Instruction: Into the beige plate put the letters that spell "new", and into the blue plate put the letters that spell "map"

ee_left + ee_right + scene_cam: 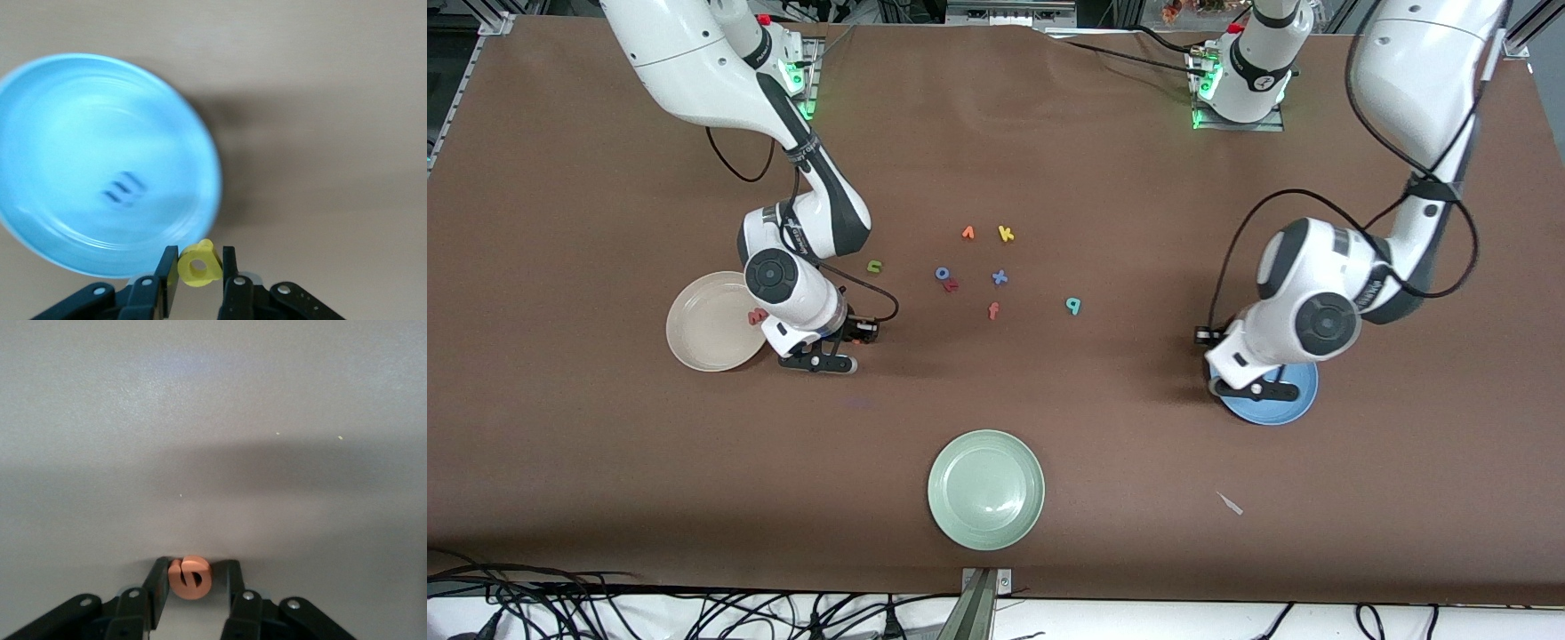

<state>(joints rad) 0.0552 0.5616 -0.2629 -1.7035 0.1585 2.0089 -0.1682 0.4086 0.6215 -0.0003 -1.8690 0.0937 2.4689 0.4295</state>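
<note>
Beige plate [710, 322], round and shallow, is seen toward right arm's end of table; a pink w [757, 316] lies on its rim area, partly hidden by the arm. Right gripper [818, 363] is placed just beside that plate; its tips are hidden in front view, but right wrist view shows fingers [157, 583] closing on orange e [191, 577], a rounded foam shape, against plain table. Green n [874, 265] lies near that arm. Mid-table, loose letters are scattered; teal p [1073, 306] lies apart from them, toward left arm's end. Left gripper [1256, 388] is over blue plate [1294, 402]. Only left wrist view shows yellow a [199, 264] clamped betw. fingers [168, 270] at glossy plate's rim, and a dark blue m [123, 188], blurred, in the plate.
</note>
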